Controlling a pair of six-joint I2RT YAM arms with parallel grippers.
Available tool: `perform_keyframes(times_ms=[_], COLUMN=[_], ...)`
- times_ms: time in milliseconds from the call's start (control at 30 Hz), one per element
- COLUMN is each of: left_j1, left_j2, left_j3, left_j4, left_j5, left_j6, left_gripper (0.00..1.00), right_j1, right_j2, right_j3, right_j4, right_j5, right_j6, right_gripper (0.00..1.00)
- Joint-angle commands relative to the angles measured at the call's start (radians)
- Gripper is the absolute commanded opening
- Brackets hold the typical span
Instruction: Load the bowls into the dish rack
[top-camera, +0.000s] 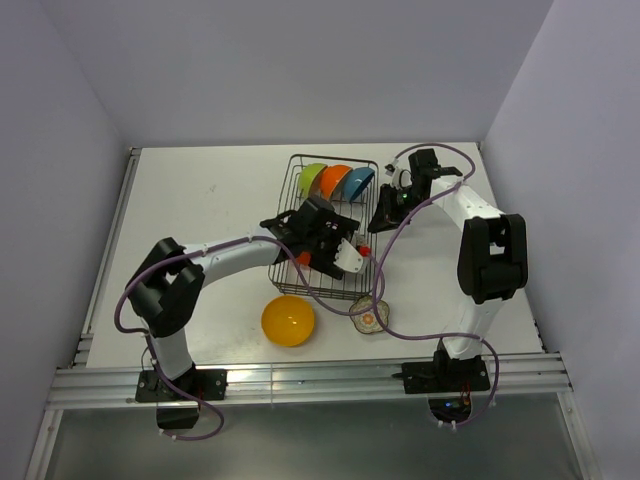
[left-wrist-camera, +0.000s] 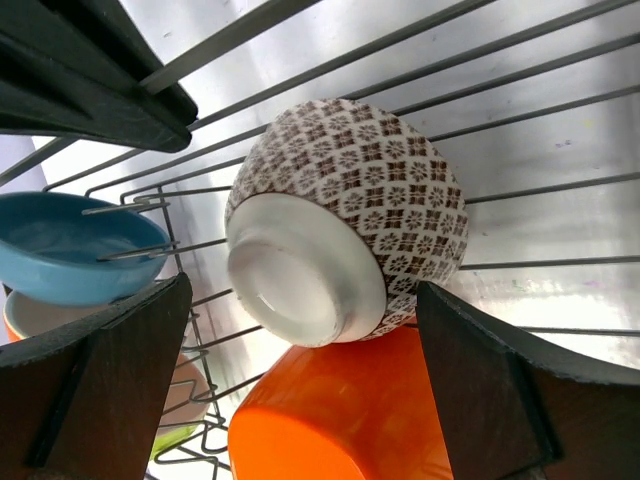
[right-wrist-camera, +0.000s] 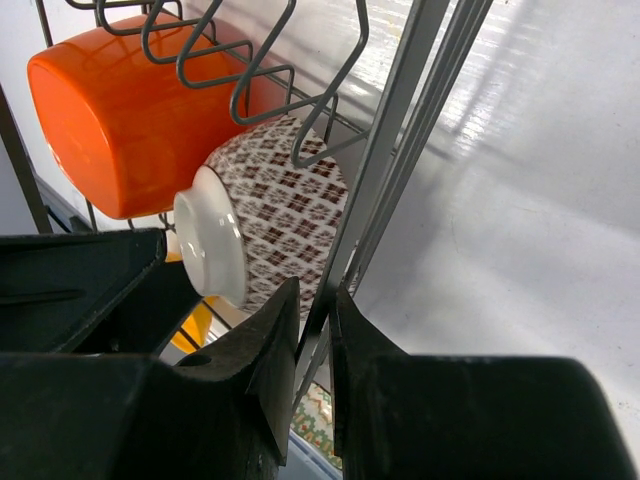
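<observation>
The dish rack (top-camera: 296, 170) stands mid-table. At its far end a green bowl (top-camera: 313, 178), an orange bowl (top-camera: 335, 180) and a blue bowl (top-camera: 358, 183) stand on edge. A grey-brown patterned bowl (left-wrist-camera: 350, 215) lies on its side in the rack, against a red-orange bowl (left-wrist-camera: 340, 410). My left gripper (left-wrist-camera: 300, 300) is open, with a finger on each side of the patterned bowl's white foot and a gap showing on both sides. My right gripper (right-wrist-camera: 315, 310) is shut on a wire of the dish rack's (right-wrist-camera: 400, 130) right side.
A yellow bowl (top-camera: 288, 321) and a small floral bowl (top-camera: 368, 319) sit on the table in front of the rack. Walls close in the table on three sides. Cables trail from both arms over the rack's near right corner.
</observation>
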Motion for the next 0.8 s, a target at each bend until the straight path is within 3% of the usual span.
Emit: perform_keyframes(times_ms=[0,167,400,767], left_j1=[0.002,0.005,0.013,0.005], left_j2=[-0.008,-0.019,-0.103,-0.08], left_j3=[0.057,0.084,0.09,0.13], left_j4=[-0.046,-0.066,-0.109,-0.192], left_j5=[0.067,0.091,0.19,0.271], left_j6=[-0.002,-0.037,-0.097,-0.23], left_gripper=[1.0,0.9,0.5,0.37], right_j1=[0.006,0.007,0.007,0.006], right_j2=[0.001,-0.001,-0.004,-0.002], right_j3=[0.058,0.06,0.051,0.051], right_j4=[0.02,0.022,0.026,0.037], right_j5=[-0.033,-0.029,-0.031,-0.034], right_j6=[-0.064,-0.064,-0.061,-0.049], right_gripper=[0.0,0.0,0.0,0.0])
